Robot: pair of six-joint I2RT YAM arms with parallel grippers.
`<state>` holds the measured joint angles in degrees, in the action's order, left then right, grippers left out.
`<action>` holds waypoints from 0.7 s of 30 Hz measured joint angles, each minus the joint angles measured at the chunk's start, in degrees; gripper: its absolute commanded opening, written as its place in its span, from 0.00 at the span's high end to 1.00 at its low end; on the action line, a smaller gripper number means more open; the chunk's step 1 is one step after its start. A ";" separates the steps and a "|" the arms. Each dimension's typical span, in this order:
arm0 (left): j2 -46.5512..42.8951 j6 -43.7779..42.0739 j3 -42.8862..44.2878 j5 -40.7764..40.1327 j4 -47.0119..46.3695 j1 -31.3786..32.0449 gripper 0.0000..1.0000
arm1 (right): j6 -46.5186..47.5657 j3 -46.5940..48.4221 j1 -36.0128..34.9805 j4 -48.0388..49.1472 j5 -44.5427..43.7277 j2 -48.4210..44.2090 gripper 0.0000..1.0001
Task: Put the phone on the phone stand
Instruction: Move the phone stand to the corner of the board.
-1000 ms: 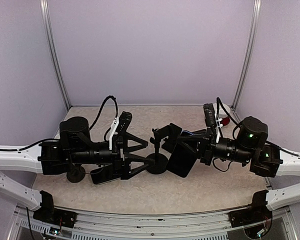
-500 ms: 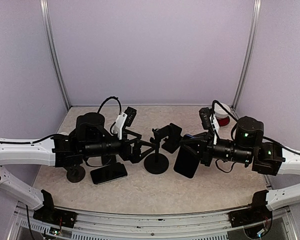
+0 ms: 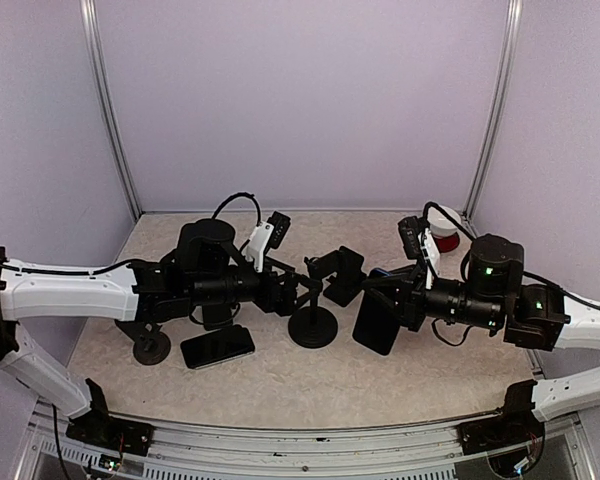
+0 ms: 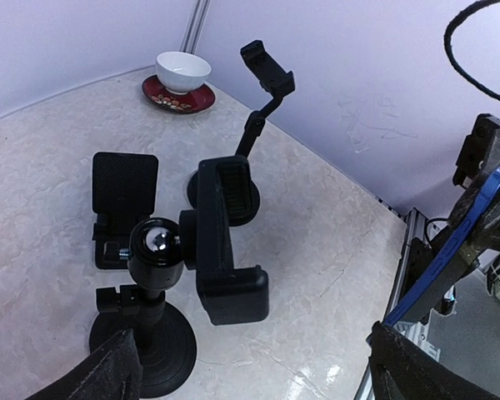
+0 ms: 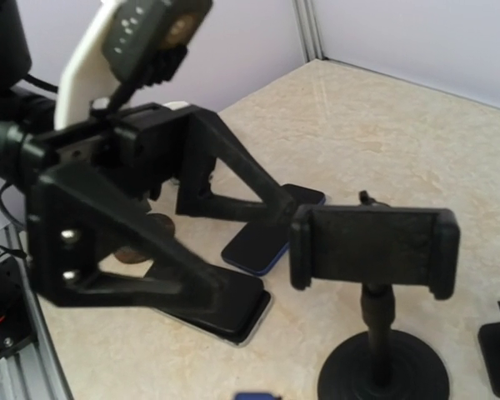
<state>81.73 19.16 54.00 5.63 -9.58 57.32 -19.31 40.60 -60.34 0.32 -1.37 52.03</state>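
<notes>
Nearest the arm bases, a spare phone [image 3: 218, 346] lies flat on the surface [image 3: 280, 385], left of centre. The right wrist view shows a blue-edged phone [image 5: 272, 227] lying beside it; from overhead the left arm partly hides this one. At mid-depth the phone stand [image 3: 313, 325] is upright at centre, and its clamp [image 5: 373, 247] faces the right wrist camera. The left hand [image 4: 252, 357] is released, its fingers spread wide just left of the stand's post and gripping nothing. The right hand [image 3: 392, 298] is clenched on the phone [image 3: 376, 324], which is held off the surface just right of the stand's base and is not in the clamp. Farther back, the left wrist view shows a folding stand [image 4: 123, 190] and a tall clamp stand [image 4: 265, 75]. A bowl [image 4: 182, 70] on a red saucer [image 4: 180, 97] sits at the far corner.
</notes>
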 measured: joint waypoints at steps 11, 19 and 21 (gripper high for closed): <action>4.98 1.42 2.25 3.30 -2.01 -1.53 0.33 | -0.68 -0.11 0.00 -0.20 -1.31 0.04 1.00; 6.34 2.05 3.65 4.66 -3.19 -2.14 0.49 | -1.36 -0.72 0.00 -0.13 -1.36 0.33 1.00; 6.54 2.51 3.65 4.70 -3.23 -2.40 0.52 | -1.36 -0.92 0.00 -0.15 -1.38 0.35 1.00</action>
<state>88.27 21.67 57.65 10.33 -12.82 54.92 -20.67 39.68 -60.34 0.16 -2.74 52.38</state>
